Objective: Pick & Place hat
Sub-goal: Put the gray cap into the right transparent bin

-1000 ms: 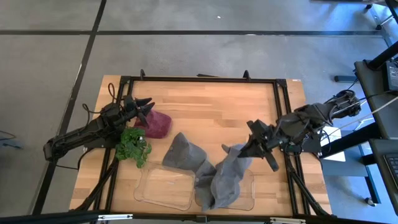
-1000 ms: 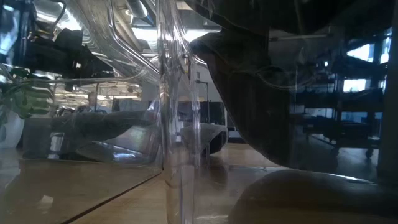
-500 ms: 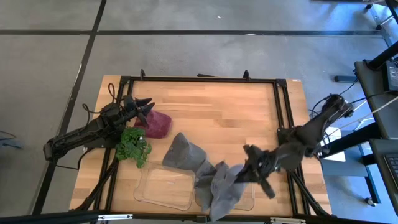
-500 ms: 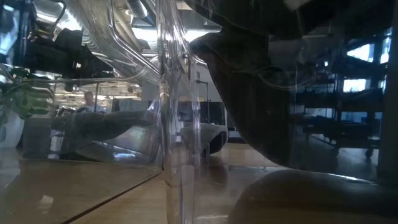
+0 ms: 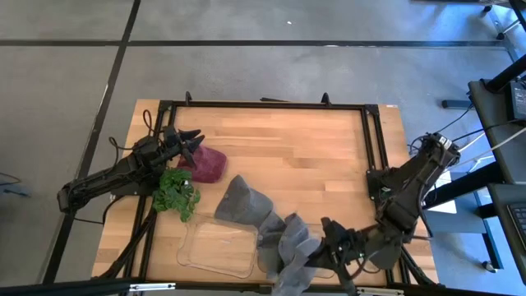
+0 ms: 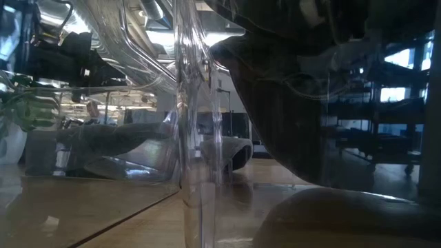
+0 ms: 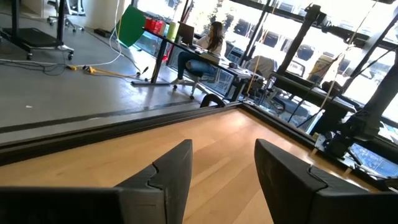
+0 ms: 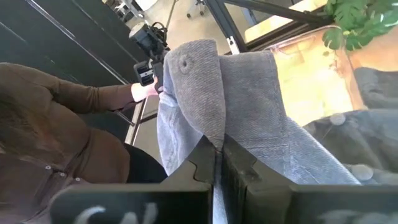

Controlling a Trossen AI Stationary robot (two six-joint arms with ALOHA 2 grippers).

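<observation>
My right gripper [image 5: 322, 249] is near the table's near edge, shut on a grey hat [image 5: 292, 256] that bunches over the right clear tray [image 5: 329, 261]. In the right wrist view this grey hat [image 8: 211, 81] shows a stitched eyelet. Further grey hats lie at the trays: one [image 5: 242, 201] on the wood, another [image 5: 269, 226] over the tray edge. A maroon hat [image 5: 209, 163] rests on the table by my open left gripper [image 5: 195, 141], which touches nothing. My right gripper pinches a fold of the grey hat's cloth [image 8: 214, 134] between its two fingers, coming level from the table's right side. The hat stands up in a bunch beyond the fingertips [image 8: 239, 163], and its lower part hangs above the tray and the other grey hats.
A green plant [image 5: 176, 194] sits beside the left clear tray [image 5: 215, 248]. The tray's clear wall [image 6: 189, 124] fills the low view. A person in a brown sleeve [image 8: 56, 106] stands past the near edge. The far half of the table [image 5: 288, 140] is bare wood except for the maroon hat at its left.
My right gripper has travelled from the table's middle right toward the near edge, carrying the grey hat along. The hat, which hung stretched from the fingers, now hangs bunched up at the near edge over the right tray. The left arm has kept still.
</observation>
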